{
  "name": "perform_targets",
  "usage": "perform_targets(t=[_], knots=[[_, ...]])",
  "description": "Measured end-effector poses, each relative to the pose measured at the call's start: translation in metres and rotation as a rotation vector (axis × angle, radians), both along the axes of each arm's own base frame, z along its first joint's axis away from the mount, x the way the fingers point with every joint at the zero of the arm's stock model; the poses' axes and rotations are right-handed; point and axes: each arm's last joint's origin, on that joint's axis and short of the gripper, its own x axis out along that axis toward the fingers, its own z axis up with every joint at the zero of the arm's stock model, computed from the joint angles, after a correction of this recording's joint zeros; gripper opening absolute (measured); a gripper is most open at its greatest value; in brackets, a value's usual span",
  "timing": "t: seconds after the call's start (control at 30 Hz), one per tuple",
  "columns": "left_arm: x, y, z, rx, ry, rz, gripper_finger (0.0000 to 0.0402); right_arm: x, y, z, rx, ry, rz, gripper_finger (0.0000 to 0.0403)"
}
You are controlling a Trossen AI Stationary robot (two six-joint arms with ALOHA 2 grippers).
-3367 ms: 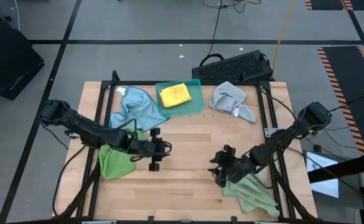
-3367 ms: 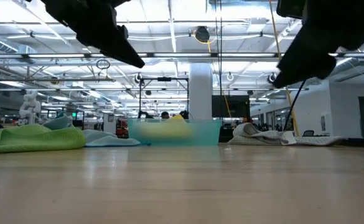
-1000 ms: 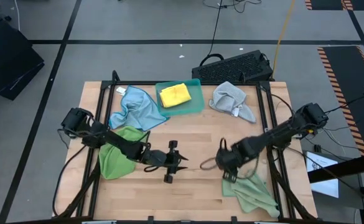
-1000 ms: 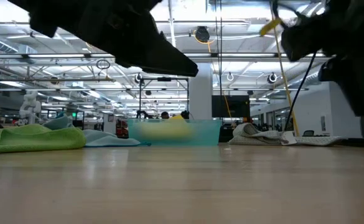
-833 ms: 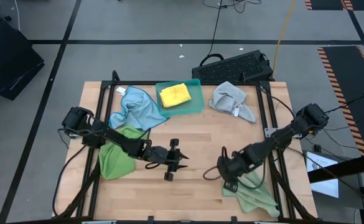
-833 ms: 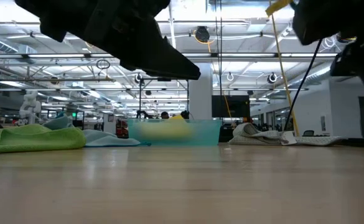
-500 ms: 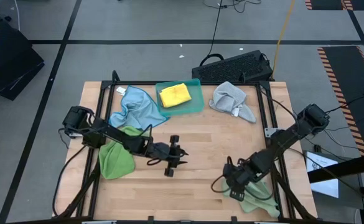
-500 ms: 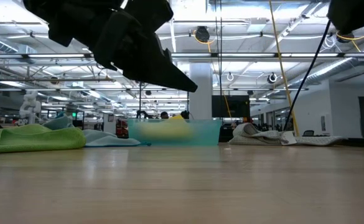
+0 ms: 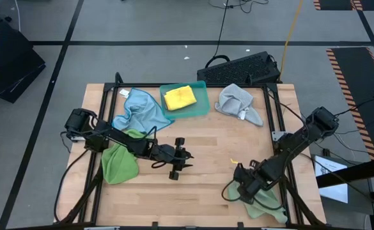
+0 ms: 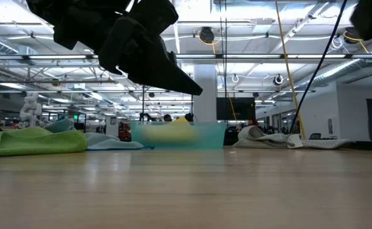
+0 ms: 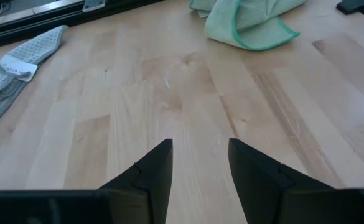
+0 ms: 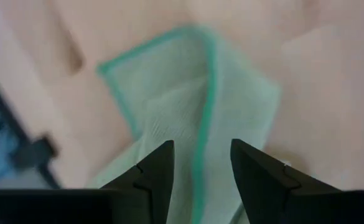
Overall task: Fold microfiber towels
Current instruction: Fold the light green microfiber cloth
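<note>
Soft green towel [image 12: 188, 112], limp and light: my right gripper [image 12: 200, 163] hovers parted and empty above its teal-stitched edge, the likeliest hold.

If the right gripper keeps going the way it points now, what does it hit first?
Most likely the pale green towel directly under the right gripper; its open fingers straddle the towel's teal-edged fold. How far off it is cannot be told.

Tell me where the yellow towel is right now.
In the high view the yellow towel lies in the teal tray at the table's far edge, between the light blue towel on its left and the grey towel on its right.
</note>
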Motion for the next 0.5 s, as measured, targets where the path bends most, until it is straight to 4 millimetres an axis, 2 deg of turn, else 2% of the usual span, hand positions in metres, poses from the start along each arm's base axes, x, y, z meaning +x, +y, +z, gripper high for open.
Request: perform_targets(t=[0.23, 0.5], knots=[[0.001, 0.004, 0.0, 0.001, 0.0, 0.01, 0.0159, 0.008, -0.02, -0.001, -0.086, 0.022, -0.078, 0.015], [0.001, 0.005, 0.0, -0.003, 0.001, 0.014, 0.0159, 0.014, -0.011, 0.001, 0.148, 0.058, 0.014, 0.015]])
